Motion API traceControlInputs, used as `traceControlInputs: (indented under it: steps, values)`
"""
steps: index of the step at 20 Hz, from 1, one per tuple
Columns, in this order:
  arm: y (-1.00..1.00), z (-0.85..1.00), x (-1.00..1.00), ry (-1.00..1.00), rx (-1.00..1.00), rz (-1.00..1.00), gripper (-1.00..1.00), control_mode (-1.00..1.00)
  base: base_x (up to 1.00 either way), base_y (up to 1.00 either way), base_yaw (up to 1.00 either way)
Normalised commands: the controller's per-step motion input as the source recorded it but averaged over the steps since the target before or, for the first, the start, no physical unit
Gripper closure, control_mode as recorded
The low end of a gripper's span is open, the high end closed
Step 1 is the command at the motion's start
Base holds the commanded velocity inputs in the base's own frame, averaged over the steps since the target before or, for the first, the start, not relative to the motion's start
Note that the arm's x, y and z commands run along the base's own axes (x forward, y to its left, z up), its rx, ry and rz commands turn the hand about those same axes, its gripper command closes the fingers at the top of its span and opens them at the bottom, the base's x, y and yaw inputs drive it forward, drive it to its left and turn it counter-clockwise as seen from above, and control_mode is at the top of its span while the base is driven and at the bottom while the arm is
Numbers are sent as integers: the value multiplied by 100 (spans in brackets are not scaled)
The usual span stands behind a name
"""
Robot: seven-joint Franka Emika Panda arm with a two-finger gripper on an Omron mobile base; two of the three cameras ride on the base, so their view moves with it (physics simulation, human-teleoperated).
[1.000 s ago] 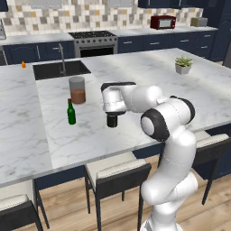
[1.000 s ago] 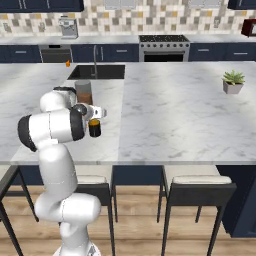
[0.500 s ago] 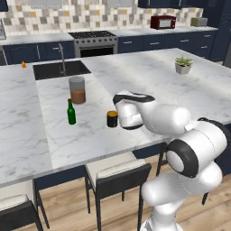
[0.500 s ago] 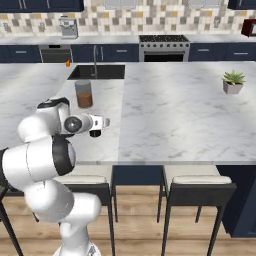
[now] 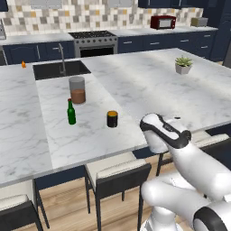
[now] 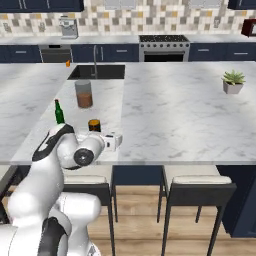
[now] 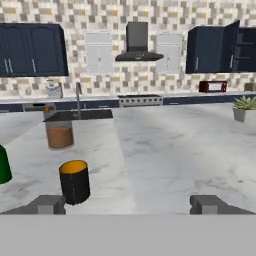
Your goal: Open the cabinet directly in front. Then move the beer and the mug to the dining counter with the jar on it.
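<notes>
No readable text, labels, brands, numbers or signs in any view. The beer [image 5: 71, 113], the mug [image 5: 112, 119] and the jar [image 5: 77, 90] show plain surfaces, no label legible. The red microwave [image 5: 163, 21] has no readable markings at this size.
</notes>
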Motion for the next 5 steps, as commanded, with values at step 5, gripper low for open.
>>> traceControlInputs:
  steps: [5]
  values:
    - [13, 9, -100, -33, 0, 15, -100, -100, 0, 0, 0]
